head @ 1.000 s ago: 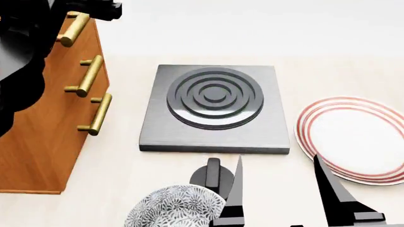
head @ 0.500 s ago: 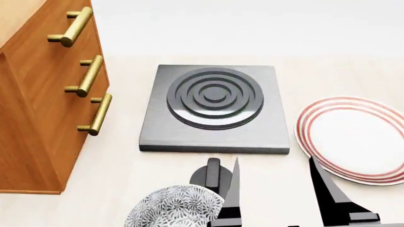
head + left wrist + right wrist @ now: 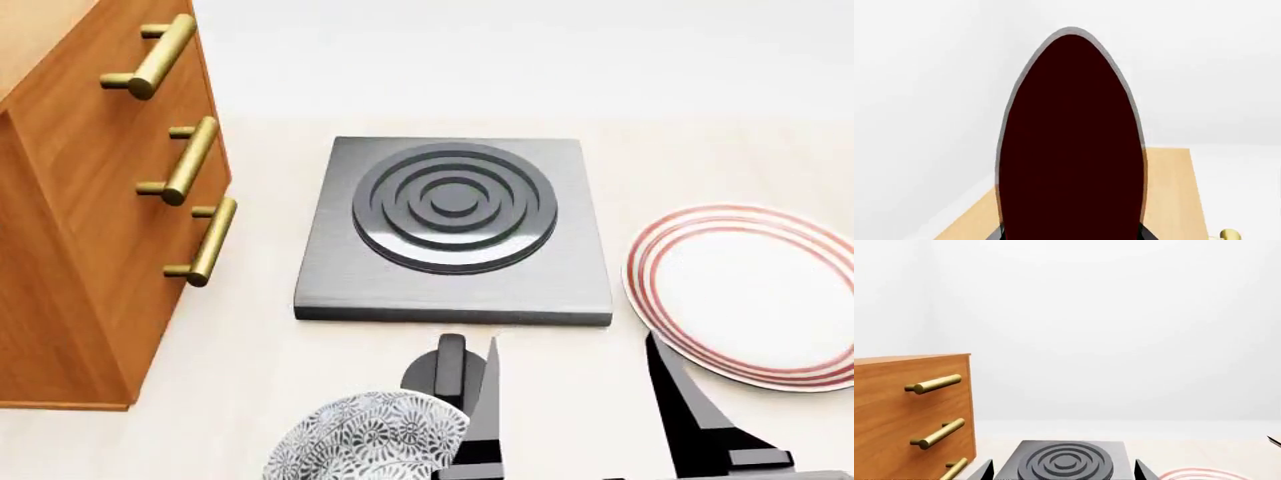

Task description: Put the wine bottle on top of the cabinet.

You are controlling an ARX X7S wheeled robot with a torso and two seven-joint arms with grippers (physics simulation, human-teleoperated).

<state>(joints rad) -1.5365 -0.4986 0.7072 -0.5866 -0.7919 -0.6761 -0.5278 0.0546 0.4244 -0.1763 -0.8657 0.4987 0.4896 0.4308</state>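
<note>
Left wrist view: a dark bottle [image 3: 1071,145] fills the frame above the cabinet [image 3: 1171,200] top; the left end effector's grip cannot be told.

Head view: the right end effector [image 3: 571,400] is spread, holding nothing, over the table [image 3: 267,340] near a hob [image 3: 454,225], plate [image 3: 747,295] and bowl [image 3: 367,440].

Right wrist view: cabinet beside hob.
</note>
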